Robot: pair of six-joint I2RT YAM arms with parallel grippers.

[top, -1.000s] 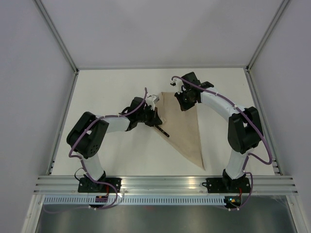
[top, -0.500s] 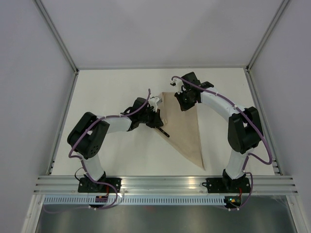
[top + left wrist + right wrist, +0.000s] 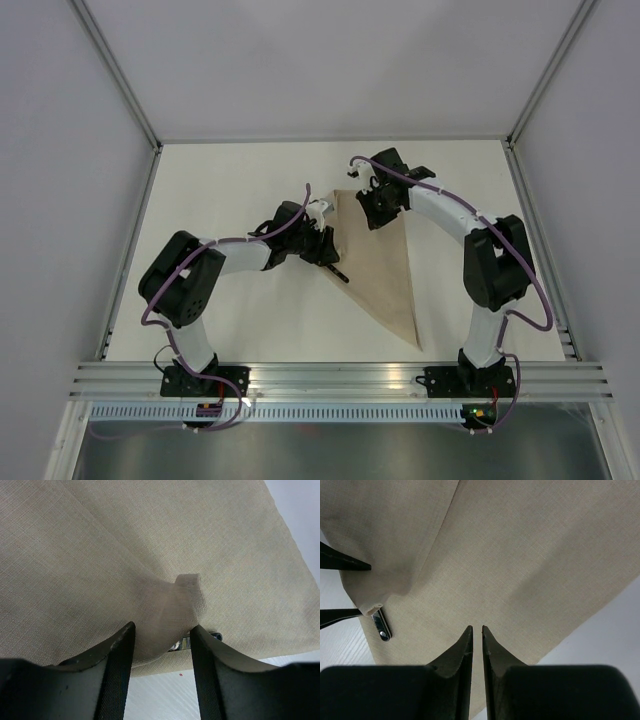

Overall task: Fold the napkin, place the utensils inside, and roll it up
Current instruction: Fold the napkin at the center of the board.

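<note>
The beige napkin [image 3: 385, 270] lies folded into a long triangle with its point toward the near edge. A utensil's dark handle [image 3: 338, 272] sticks out from under the napkin's left edge. Its metal end [image 3: 200, 641] shows beneath a turned-over flap [image 3: 187, 587], and again in the right wrist view [image 3: 381, 625]. My left gripper [image 3: 325, 240] [image 3: 163, 626] is at that left edge, open, with the flap lying loose between its fingers. My right gripper [image 3: 378, 215] [image 3: 476, 627] hangs over the napkin's [image 3: 520, 555] upper part, almost shut with a thin slit, holding nothing.
The white table [image 3: 230, 310] is walled by white panels on three sides. An aluminium rail [image 3: 340, 378] runs along the near edge by the arm bases. The left gripper's dark fingertips [image 3: 340, 562] show at the left of the right wrist view.
My left gripper has gone from shut to open, letting go of the napkin flap. Both arms have hardly moved.
</note>
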